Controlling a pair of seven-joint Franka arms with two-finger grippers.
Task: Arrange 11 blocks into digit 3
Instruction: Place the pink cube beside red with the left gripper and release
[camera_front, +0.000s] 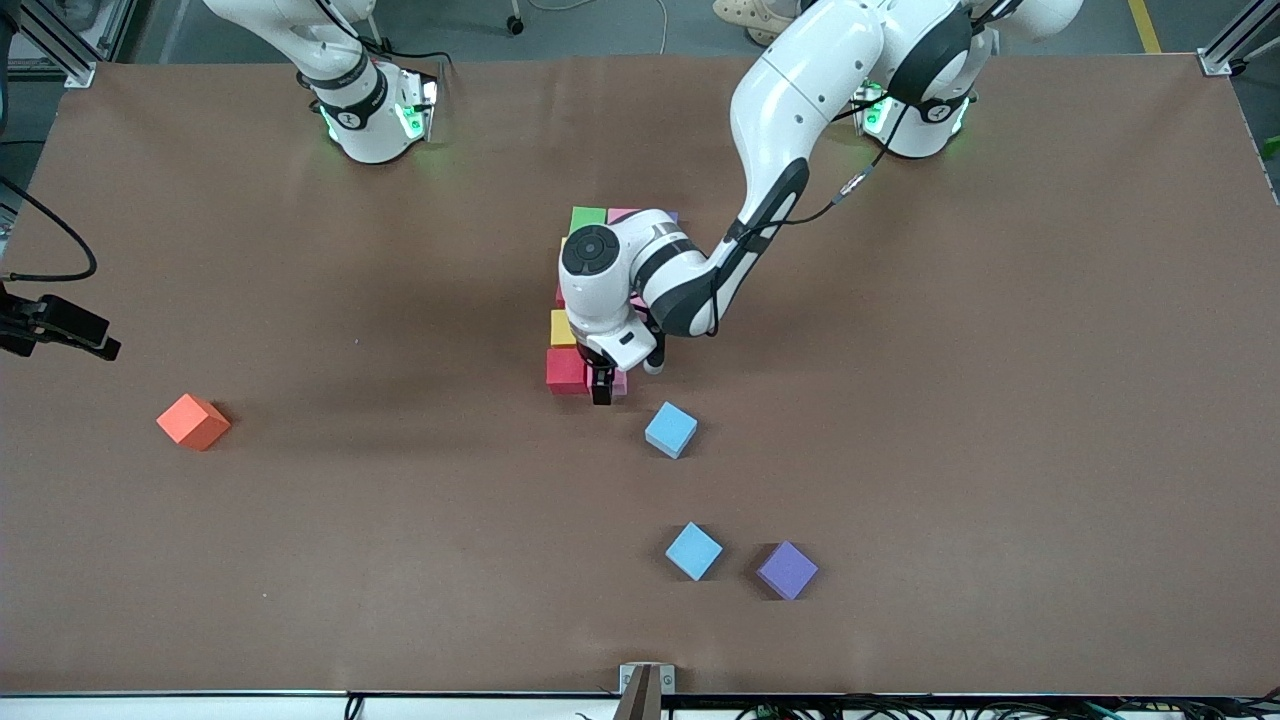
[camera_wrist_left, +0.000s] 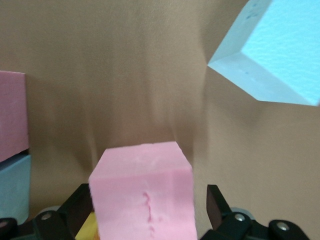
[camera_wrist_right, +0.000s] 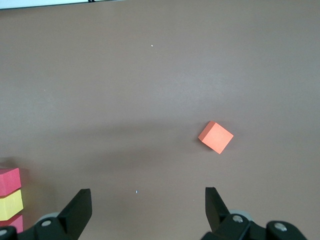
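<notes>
The left gripper (camera_front: 602, 388) stands with jaws apart around the pink block (camera_wrist_left: 142, 192); the nearest blue block (camera_front: 671, 429) lies just beside it; the right gripper (camera_wrist_right: 145, 207) waits, jaws apart

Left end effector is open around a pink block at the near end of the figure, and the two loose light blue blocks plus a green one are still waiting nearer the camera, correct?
Not quite: beside the light blue blocks lies a purple block, as the front view shows. The left end effector stands open around the pink block.

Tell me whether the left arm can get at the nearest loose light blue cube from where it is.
Probably yes. The left gripper stands open around the pink cube, and the light blue cube lies close by on bare table with nothing between.
</notes>
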